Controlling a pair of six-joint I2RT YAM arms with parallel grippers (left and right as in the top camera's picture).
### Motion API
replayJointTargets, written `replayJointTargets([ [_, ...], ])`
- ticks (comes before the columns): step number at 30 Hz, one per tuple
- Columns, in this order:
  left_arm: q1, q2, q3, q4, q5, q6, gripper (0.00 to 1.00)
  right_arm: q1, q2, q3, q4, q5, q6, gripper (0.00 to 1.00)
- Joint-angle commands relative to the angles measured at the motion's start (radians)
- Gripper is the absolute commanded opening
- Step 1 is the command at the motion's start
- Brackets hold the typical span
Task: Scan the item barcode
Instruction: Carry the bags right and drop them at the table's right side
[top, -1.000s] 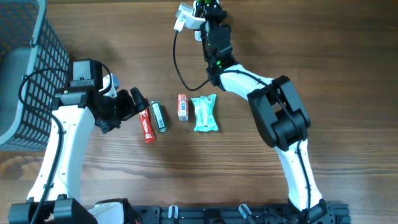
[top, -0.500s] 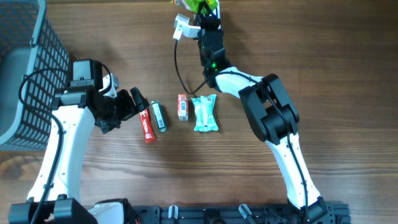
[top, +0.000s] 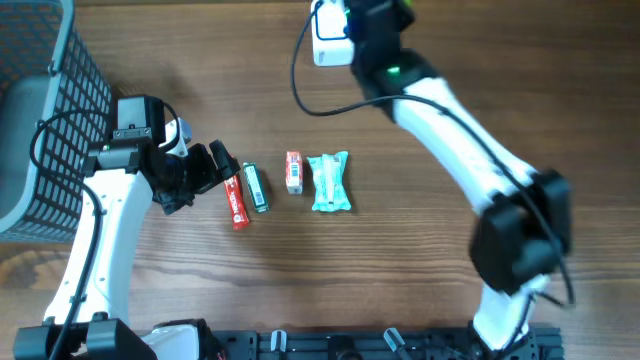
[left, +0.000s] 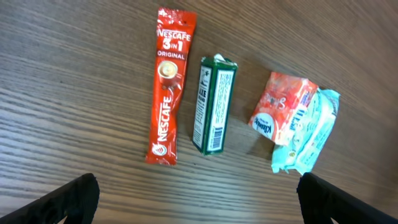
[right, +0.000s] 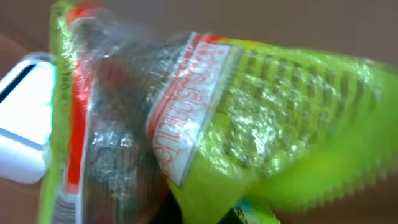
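Note:
A crinkly yellow-green packet (right: 249, 118) with a red-and-white label fills the right wrist view, held in my shut right gripper (top: 375, 18) at the table's far edge. The white barcode scanner (top: 330, 24) sits just left of the packet, also seen as scanner (right: 22, 118) in the wrist view. My left gripper (top: 212, 170) hangs open over the table beside a red Nescafe stick (left: 169, 87). Its black fingertips (left: 71, 199) show at the lower corners with nothing between them.
In a row lie the Nescafe stick (top: 236, 200), a green box (top: 257, 188), a red-orange tissue pack (top: 294, 171) and a teal pack (top: 330, 182). A grey mesh basket (top: 40, 120) stands at the far left. The right arm's black cable (top: 300, 85) loops over the table.
The right arm has swung to the right, its elbow now far out on the right side, still holding the packet. The scanner has not moved. The left arm has not moved.

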Motion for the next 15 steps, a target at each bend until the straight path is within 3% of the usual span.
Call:
replayJointTargets([
  [1,-0.003,-0.011,-0.005,0.0,0.008,0.001,1.0,-0.111,-0.079,-0.002,-0.359,-0.159,0.313,0.04],
  [4,-0.003,-0.011,-0.005,0.0,0.008,0.001,1.0,-0.251,-0.066,-0.042,-0.643,-0.325,0.401,0.05],
  [6,-0.003,-0.011,-0.005,0.0,0.008,0.001,1.0,-0.34,-0.057,-0.094,-0.678,-0.344,0.454,0.05],
  [9,-0.003,-0.011,-0.005,-0.001,0.008,0.001,1.0,-0.491,-0.055,-0.216,-0.6,-0.345,0.488,0.05],
  [10,-0.003,-0.011,-0.005,-0.001,0.008,0.001,1.0,-0.541,-0.055,-0.257,-0.566,-0.362,0.493,0.24],
  [11,-0.003,-0.011,-0.005,0.0,0.008,0.001,1.0,-0.565,-0.055,-0.27,-0.557,-0.377,0.493,0.68],
  [12,-0.003,-0.011,-0.005,0.0,0.008,0.001,1.0,-0.587,-0.055,-0.276,-0.554,-0.381,0.493,0.89],
  [13,-0.003,-0.011,-0.005,0.0,0.008,0.001,1.0,-0.608,-0.058,-0.273,-0.558,-0.377,0.487,0.96],
  [15,-0.003,-0.011,-0.005,0.0,0.008,0.001,1.0,-0.618,-0.098,-0.23,-0.592,-0.271,0.488,0.99],
])
